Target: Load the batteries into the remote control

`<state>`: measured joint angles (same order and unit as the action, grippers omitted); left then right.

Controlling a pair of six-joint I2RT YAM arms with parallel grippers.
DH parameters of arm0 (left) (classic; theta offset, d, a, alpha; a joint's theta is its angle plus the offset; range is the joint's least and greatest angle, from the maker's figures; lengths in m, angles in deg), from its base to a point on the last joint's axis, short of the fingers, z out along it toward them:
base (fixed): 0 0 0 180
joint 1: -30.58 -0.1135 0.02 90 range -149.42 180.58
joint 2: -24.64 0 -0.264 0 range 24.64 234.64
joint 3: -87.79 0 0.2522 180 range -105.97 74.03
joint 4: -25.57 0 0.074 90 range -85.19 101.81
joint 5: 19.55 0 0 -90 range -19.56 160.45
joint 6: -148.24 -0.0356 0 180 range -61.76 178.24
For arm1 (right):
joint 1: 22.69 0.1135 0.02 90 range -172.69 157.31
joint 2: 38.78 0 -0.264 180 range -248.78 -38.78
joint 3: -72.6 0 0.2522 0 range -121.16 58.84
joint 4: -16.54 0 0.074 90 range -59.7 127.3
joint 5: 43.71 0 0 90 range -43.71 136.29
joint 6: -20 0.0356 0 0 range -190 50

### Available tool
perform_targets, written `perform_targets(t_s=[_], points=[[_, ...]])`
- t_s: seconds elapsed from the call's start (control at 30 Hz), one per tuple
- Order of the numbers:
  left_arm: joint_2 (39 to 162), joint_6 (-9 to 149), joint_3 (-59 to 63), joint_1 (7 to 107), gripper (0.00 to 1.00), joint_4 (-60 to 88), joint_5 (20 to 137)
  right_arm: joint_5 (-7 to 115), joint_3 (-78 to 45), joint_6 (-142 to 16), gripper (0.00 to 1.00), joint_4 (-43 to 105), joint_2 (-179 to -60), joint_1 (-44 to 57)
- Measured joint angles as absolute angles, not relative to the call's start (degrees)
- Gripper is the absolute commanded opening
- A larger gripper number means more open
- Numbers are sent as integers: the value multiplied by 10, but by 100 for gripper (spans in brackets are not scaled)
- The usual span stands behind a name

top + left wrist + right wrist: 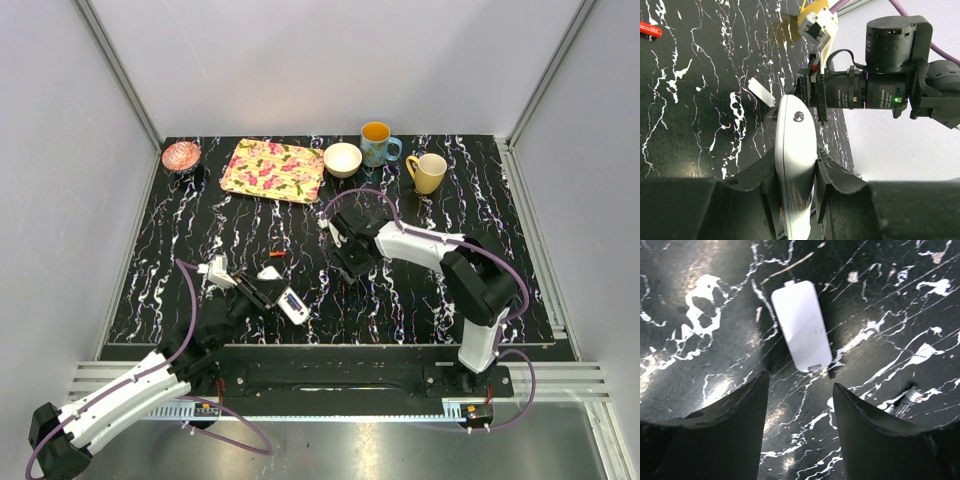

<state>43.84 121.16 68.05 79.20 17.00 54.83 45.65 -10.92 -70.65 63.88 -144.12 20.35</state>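
Observation:
My left gripper [796,161] is shut on the remote control [795,150], a slim white bar held on edge with its rounded tip pointing away from the camera. From above, the remote control [293,306] sticks out of the left gripper [258,292] at the front left of the table. A red battery [277,254] lies on the table just beyond it, also visible in the left wrist view as the battery [650,29]. My right gripper [800,380] is open and empty, low over the table. A small loose white cover piece [801,332] lies flat just ahead of its fingertips, and the left wrist view shows that cover [761,92] too.
Along the back edge stand a pink dish [181,155], a floral tray [272,170], a white bowl [342,159], a blue mug [377,143] and a yellow mug [428,172]. The right arm [470,280] reaches in from the front right.

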Motion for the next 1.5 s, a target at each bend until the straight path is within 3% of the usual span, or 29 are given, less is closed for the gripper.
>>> perform_targets(t_s=[0.6, 0.77, 0.9, 1.07, 1.27, 1.5], points=[[429, 1206, 681, 792, 0, 140, 546, 470, -129, -751, 56, 610, -1481, 181], [442, 1206, 681, 792, 0, 142, 546, 470, -133, -760, 43, 609, -1485, 178], [454, 1206, 681, 792, 0, 145, 546, 474, -140, -764, 24, 601, -1491, 176], [459, 1206, 681, 792, 0, 150, 546, 477, -142, -763, 19, 600, -1493, 173], [462, 1206, 681, 792, 0, 155, 546, 474, -138, -738, 0, 594, -1490, 173], [487, 1207, 681, 792, 0, 180, 542, 473, -86, -638, 0, 600, -1439, 174]])
